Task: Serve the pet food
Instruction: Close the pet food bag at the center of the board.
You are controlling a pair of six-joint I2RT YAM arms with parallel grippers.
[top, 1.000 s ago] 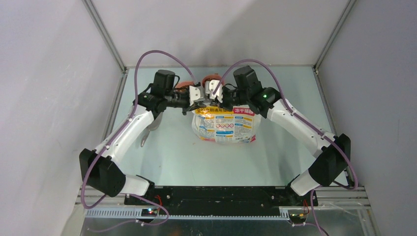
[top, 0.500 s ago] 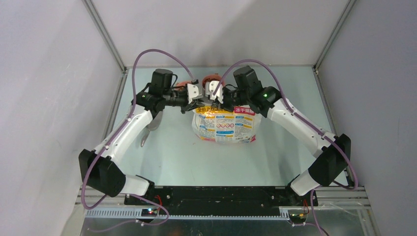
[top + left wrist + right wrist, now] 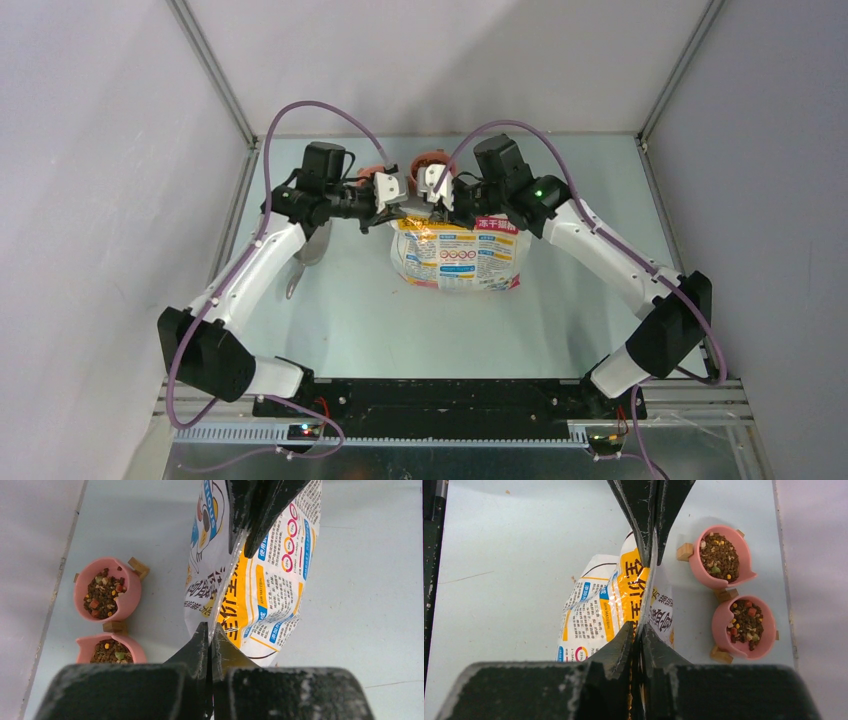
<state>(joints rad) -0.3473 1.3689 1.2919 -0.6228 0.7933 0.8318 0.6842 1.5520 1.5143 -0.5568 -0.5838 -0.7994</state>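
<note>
Clamped tight on the top seam of the bag (image 3: 455, 258), left end effector (image 3: 390, 192) and right end effector (image 3: 437, 186) should pull apart evenly.

We see two arms, the left arm (image 3: 250, 272) and the right arm (image 3: 600, 250), with long white parts and chunky black joints. A purple cable (image 3: 308, 104) loops off each one. A tiny green light (image 3: 538, 193) glows on the right arm. The fingers (image 3: 197, 647) are black, pointy and dusty white.
</note>
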